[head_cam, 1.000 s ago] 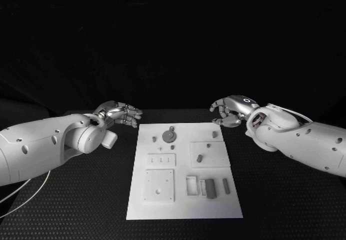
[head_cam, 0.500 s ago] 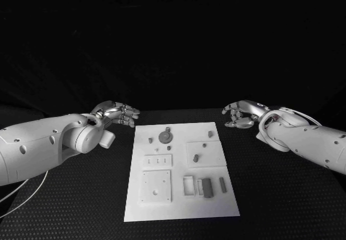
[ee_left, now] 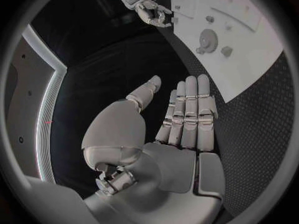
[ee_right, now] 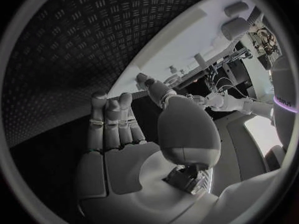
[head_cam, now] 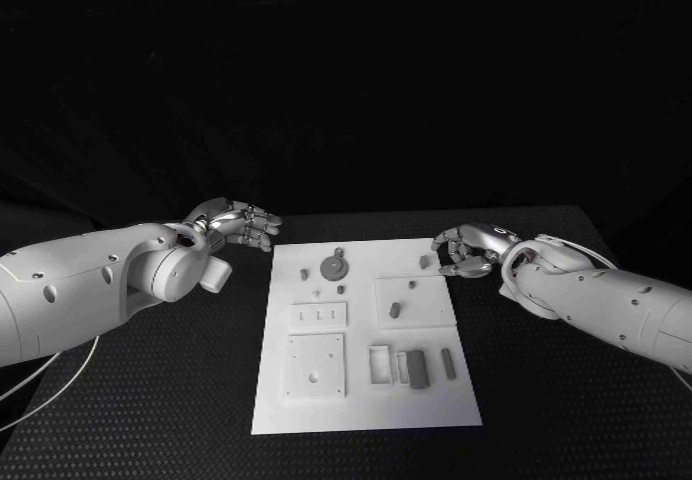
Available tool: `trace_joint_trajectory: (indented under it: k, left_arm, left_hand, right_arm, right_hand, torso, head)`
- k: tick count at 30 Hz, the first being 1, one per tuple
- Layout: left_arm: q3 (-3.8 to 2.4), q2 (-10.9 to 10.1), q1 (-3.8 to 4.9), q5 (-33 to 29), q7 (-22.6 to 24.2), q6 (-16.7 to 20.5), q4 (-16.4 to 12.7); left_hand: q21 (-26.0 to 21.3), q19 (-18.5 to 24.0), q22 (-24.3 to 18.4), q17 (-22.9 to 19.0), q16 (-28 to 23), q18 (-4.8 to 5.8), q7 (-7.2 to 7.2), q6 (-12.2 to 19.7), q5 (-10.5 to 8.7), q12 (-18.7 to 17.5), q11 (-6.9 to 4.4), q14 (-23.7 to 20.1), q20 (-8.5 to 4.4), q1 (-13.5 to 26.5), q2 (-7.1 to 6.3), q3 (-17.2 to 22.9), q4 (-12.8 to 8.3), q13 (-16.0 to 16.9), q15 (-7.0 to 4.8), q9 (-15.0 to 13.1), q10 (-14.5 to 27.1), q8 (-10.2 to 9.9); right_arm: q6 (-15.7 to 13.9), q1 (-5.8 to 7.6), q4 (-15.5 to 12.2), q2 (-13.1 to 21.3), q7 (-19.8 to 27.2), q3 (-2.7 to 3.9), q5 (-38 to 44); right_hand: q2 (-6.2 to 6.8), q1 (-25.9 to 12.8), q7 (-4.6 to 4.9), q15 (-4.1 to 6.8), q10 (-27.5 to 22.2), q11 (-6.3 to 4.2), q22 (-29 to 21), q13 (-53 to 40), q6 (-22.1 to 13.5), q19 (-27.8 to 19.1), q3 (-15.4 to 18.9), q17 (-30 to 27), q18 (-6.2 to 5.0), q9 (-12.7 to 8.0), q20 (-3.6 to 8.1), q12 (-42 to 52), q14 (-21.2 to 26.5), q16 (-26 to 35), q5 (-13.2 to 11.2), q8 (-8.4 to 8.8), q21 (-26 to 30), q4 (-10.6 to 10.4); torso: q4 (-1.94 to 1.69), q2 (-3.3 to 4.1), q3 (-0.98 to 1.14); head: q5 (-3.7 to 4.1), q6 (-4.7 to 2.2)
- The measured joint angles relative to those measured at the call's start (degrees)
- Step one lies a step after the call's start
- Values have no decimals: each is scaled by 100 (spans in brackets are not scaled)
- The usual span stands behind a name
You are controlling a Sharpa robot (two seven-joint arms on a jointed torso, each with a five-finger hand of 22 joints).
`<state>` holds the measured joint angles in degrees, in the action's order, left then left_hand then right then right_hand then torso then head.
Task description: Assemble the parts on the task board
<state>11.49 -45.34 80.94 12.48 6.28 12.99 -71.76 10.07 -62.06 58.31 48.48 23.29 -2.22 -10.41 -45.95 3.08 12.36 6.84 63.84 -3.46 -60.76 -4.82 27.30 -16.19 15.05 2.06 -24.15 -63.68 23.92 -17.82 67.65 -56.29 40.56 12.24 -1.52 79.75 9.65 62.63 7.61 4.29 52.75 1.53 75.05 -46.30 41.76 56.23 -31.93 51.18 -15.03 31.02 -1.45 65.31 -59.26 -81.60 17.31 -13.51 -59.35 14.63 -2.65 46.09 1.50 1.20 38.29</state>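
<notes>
The white task board (head_cam: 364,414) lies in the middle of the black table, with small grey parts on it. A gear (head_cam: 335,267) sits near its far edge, a short peg (head_cam: 427,262) near the far right corner, and two dark bars (head_cam: 418,369) toward the near right. My left hand (head_cam: 235,225) hovers off the board's far left corner, its fingers (ee_left: 189,112) straight and holding nothing. My right hand (head_cam: 469,250) hangs at the far right corner beside the peg, its palm (ee_right: 124,159) bare. The left wrist view shows the board (ee_left: 249,59) and the gear (ee_left: 207,37).
Black ribbed table top (head_cam: 159,400) runs along both sides of the board. Raised white blocks (head_cam: 317,368) with holes and slots stand on the board's near left. A white cable (head_cam: 43,385) hangs under my left arm.
My right hand swung out to the right, then came back down to the board's far right corner. My left hand has barely moved. The camera has shifted slightly.
</notes>
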Motion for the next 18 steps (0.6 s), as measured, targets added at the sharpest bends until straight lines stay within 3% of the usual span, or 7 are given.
trace_joint_trajectory:
  k: [12,18]
  left_arm:
    - [0,2,-1,3,0,-19,-18]
    - [-1,5,-2,4,0,-25,-24]
  left_hand:
    - [0,0,-1,0,0,7,0,0,0,0,0,0,0,0,0,0,0,-1,0,-5,0,0]
    - [-22,0,3,5,0,11,0,0,0,0,0,0,0,0,0,0,0,3,0,-5,0,0]
  right_arm:
    - [-37,-28,50,-132,29,3,133]
    - [-38,-50,103,-170,33,3,146]
  right_hand:
    - [-3,-3,8,-11,0,0,-1,-60,-28,24,21,10,41,0,23,99,-11,-61,0,-30,-46,-29]
    - [-54,-54,29,-20,0,0,-1,-70,-5,41,31,10,52,6,40,119,-21,-83,0,-58,-68,-79]
  torso:
    - [-1,0,-1]
    - [-15,3,-4]
  head:
    - [-16,29]
    - [-72,35]
